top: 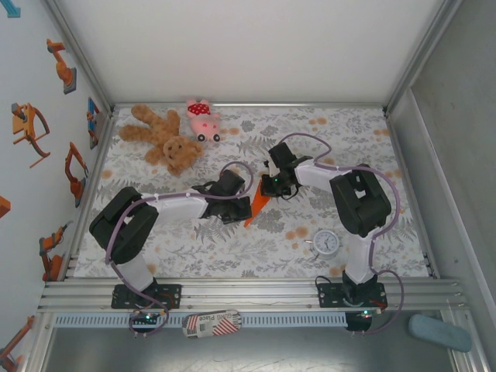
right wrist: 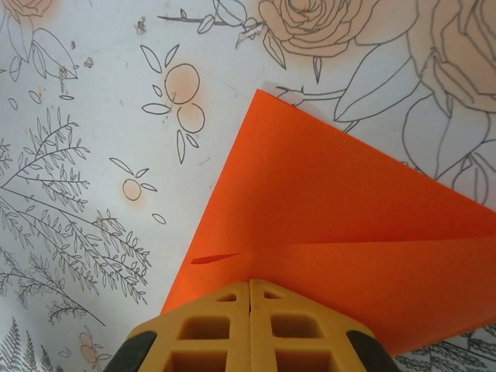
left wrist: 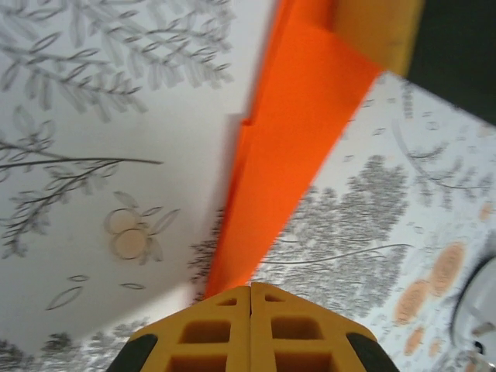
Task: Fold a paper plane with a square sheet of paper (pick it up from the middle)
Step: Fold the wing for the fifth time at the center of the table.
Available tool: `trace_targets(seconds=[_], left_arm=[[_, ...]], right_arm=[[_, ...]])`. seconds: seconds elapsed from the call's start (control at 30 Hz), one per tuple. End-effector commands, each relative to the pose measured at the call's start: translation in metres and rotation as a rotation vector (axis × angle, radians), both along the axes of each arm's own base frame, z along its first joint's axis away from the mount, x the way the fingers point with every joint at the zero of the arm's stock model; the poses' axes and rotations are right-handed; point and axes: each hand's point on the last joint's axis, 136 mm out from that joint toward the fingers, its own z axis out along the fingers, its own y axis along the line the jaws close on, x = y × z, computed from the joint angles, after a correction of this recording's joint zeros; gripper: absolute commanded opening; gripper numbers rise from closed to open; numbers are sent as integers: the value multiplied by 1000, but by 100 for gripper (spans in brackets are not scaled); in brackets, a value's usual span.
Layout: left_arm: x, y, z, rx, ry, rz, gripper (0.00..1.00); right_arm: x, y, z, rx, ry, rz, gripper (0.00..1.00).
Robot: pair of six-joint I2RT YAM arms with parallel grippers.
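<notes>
Paper plane [top: 258,205], a narrow bright orange dart, lies flat near the middle of the floral counter [top: 194,248], between the two arms. We see the left tool [left wrist: 249,298] clenched, jaws pressed together, with the plane's sharp tip reaching its fingertips. The right tool [right wrist: 249,291] is clenched too, and its tips touch the wide end of the paper. We cannot tell whether either pinches the sheet or only presses on it. A small white clock [top: 325,242] stands near the right arm. A teddy bear [top: 167,139] and a pink plush pig [top: 203,118] lie at the far edge.
</notes>
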Motion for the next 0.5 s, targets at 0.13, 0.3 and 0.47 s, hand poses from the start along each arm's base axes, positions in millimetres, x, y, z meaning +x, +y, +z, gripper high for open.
trace_targets(seconds=[0.13,0.3,0.47], left_arm=[[24,-26,9,-72,-30,2,4],[39,-31,-3,-90,-8,46,1],[43,-32,-11,-65,2,49,0]], right_arm=[[-9,-7,-13,-22,41,-7,0],[-11,-6,-13,-7,45,-8,0],[-13,-5,-13,5,50,-13,0]])
